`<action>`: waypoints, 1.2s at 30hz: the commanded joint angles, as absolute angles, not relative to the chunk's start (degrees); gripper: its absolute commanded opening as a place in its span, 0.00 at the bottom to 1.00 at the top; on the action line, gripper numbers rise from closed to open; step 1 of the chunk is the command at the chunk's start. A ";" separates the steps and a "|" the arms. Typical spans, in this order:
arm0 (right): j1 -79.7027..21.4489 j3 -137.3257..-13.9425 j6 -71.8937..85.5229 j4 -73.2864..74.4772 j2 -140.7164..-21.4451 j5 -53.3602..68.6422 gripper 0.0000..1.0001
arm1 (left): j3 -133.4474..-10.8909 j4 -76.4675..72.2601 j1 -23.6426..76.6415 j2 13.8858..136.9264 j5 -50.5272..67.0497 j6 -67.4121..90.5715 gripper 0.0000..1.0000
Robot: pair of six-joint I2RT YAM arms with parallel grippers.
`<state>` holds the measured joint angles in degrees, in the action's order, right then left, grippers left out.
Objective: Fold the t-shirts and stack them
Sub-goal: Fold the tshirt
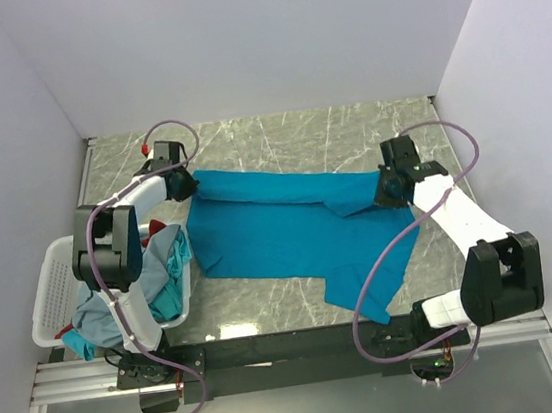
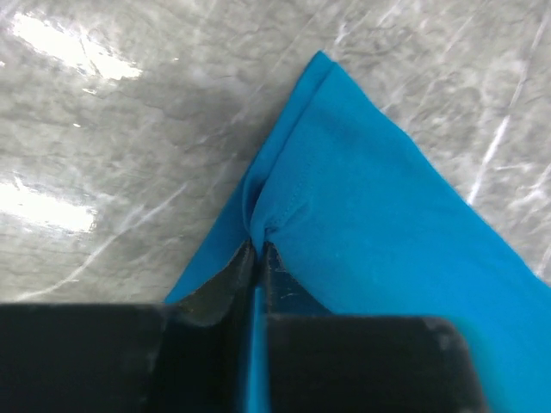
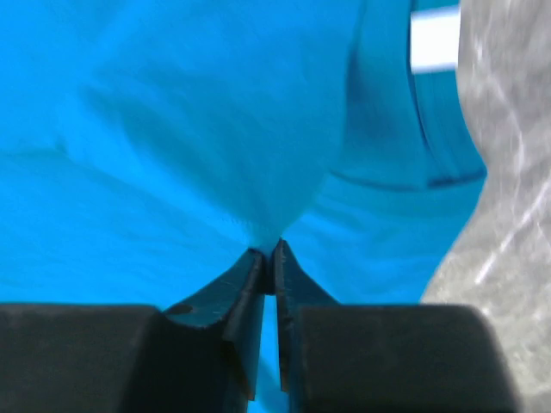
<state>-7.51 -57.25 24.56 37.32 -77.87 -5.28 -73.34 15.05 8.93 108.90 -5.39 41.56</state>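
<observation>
A bright teal-blue t-shirt (image 1: 279,231) lies spread across the marble table, stretched between both arms. My left gripper (image 1: 189,185) is shut on its far left corner; the left wrist view shows the cloth (image 2: 370,198) pinched between the jaws near a hem corner. My right gripper (image 1: 387,191) is shut on the shirt's far right part; the right wrist view shows blue cloth (image 3: 215,129) bunched at the jaw tips and a white neck label (image 3: 435,39) at the upper right. More shirts, grey-blue and teal (image 1: 168,270), lie heaped in the basket.
A white plastic lattice basket (image 1: 50,295) stands at the near left by the left arm's base. The marble table (image 1: 348,132) is walled by white panels at the back and sides. A black rail (image 1: 293,345) runs along the near edge.
</observation>
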 commanded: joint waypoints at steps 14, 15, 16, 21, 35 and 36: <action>-20.11 -54.74 18.03 35.51 -72.68 -8.96 0.59 | -76.46 16.08 13.18 102.04 -4.49 39.29 0.99; -21.87 -55.45 17.84 34.55 -73.82 -8.62 0.59 | -76.20 15.91 13.53 101.34 -4.13 39.46 0.99; -23.89 -56.33 17.84 34.11 -76.61 -7.57 0.59 | -75.94 15.30 14.23 100.90 -3.70 39.46 0.99; -27.15 -62.39 17.93 30.59 -87.26 -1.86 0.56 | -69.72 13.54 16.26 97.13 -0.44 41.47 0.99; -28.04 -74.09 18.11 33.13 -108.28 -10.45 0.51 | -47.21 10.11 21.36 86.31 -1.67 48.95 0.99; -27.69 -73.92 18.19 33.13 -108.28 -10.81 0.51 | -46.68 10.19 21.53 86.13 -1.76 49.04 0.99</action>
<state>-28.32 -71.75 18.13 31.81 -108.07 -6.59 -48.97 9.78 21.32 88.55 -1.02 46.81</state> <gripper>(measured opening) 0.513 0.994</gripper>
